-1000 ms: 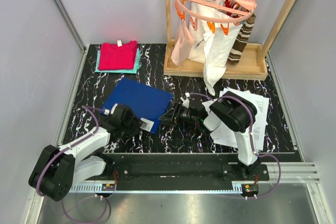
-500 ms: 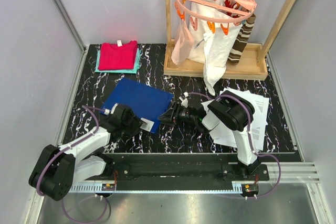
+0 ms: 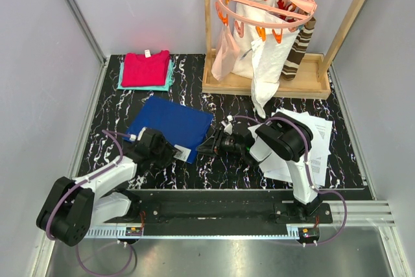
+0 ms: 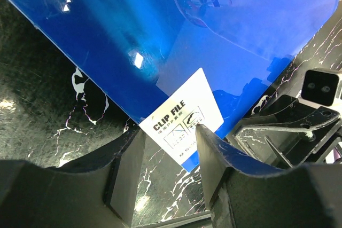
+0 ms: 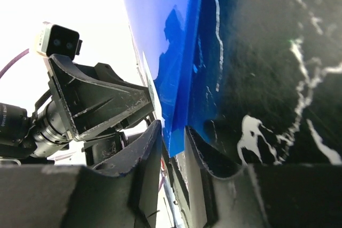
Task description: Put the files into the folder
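Fingers of the left hand (image 4: 168,134) stand about half open astride the near corner of the folder (image 3: 170,121). One fingertip (image 4: 202,132) touches the white label (image 4: 181,116), and no clamp is evident. The right hand (image 5: 172,127) is narrowed about the folder's right edge, with the blue sheet running between its fingers; whether it is pinched cannot be told. The folder lies on the black marbled bench (image 3: 117,115), left of centre, between the two hands. The files (image 3: 319,135) lie in a loose white stack at the right, well apart from the folder and partly under the right arm. Folded red and teal cloths (image 3: 146,69) sit at the far left, with a wooden rack (image 3: 259,85) of hanging garments beside them.
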Controlling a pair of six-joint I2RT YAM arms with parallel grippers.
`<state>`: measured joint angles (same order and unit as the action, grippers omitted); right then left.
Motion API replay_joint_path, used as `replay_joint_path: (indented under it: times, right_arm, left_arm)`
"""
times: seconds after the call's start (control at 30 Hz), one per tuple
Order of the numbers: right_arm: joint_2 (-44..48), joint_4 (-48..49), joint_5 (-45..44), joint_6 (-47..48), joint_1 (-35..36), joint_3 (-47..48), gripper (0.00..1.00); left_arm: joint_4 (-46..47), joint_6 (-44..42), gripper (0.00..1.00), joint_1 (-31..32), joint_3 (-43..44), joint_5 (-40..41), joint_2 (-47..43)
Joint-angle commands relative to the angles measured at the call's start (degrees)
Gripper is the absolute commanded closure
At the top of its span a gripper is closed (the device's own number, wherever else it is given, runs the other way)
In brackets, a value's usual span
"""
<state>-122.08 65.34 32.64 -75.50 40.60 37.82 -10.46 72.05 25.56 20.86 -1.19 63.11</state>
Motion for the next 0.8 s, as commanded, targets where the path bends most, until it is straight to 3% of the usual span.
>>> replay_joint_path:
  times: [0.0, 0.43, 0.57, 0.67, 0.7, 0.73, 0.77]
  right_arm:
    - [-0.3, 3.9, 0.7, 0.5, 0.2, 1.9, 0.68]
    - [-2.8, 2.9, 1.3, 1.4, 0.2, 6.7, 0.68]
    - [-3.0, -0.5, 1.0, 8.5, 0.1, 9.8, 0.73]
    - [-1.8, -2.3, 1.0, 14.7, 0.2, 10.9, 0.94]
    - [-1.1, -3.9, 1.0, 16.4, 0.3, 10.8, 0.97]
    - [0.6, -4.8, 1.0, 18.2, 0.3, 10.5, 0.99]
    - [1.5, -5.8, 0.9, 21.8, 0.1, 10.3, 1.00]
  left_arm:
    - [-1.6, -0.8, 0.51, 0.2, -0.9, 0.7, 1.2]
    - [-4.1, -0.3, 0.47, 0.2, -0.9, 0.9, -0.3]
    - [-12.0, -2.7, 0.32, 0.2, 2.2, 5.7, -3.8]
    - [-22.7, -6.7, 0.22, 0.2, 7.3, 9.8, -8.4]
    - [-26.2, -8.3, 0.18, 0.2, 11.7, 10.7, -9.7]
    - [-33.5, -8.5, 0.04, 0.1, 14.4, 11.4, -11.8]
    - [-37.5, -8.3, 0.01, 0.0, 17.3, 13.4, -12.7]
